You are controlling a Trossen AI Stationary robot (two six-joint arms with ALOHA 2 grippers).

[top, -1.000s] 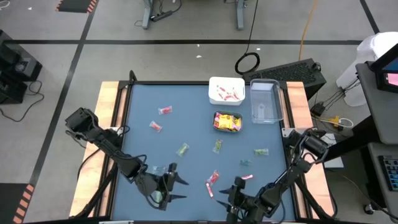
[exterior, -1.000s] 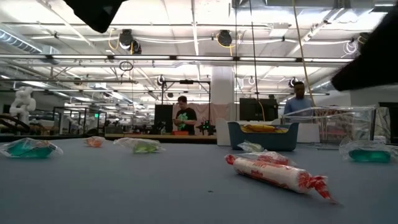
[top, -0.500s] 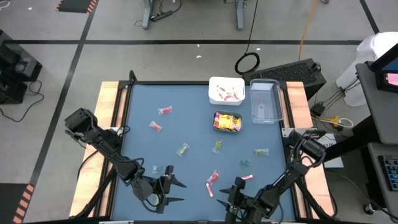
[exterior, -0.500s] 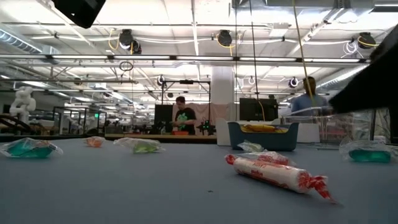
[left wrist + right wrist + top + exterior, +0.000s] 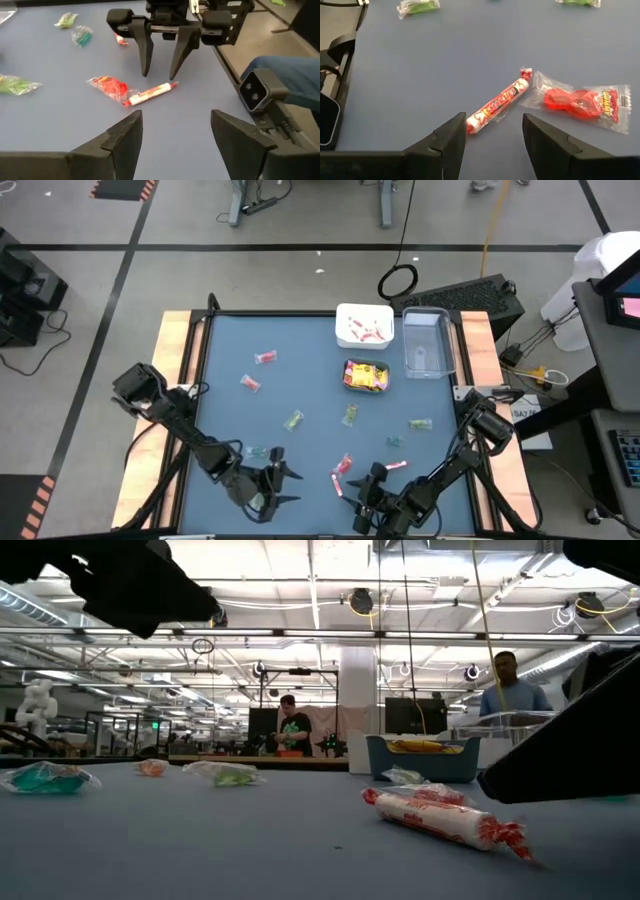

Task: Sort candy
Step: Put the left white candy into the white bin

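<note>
Sorting is barely underway: most candy [image 5: 293,420] lies scattered across the blue bench [image 5: 310,385], some already in the white tray [image 5: 364,326] and teal tub [image 5: 366,376], while left claw [image 5: 275,481] and right claw [image 5: 367,488], both open and empty, flank a Smarties roll [image 5: 497,104].

Both arms reach low over the table's near edge. Left gripper [image 5: 281,485] fingers spread apart, pointing toward the right arm. Right gripper [image 5: 365,488] fingers likewise parted, facing the left arm.
</note>
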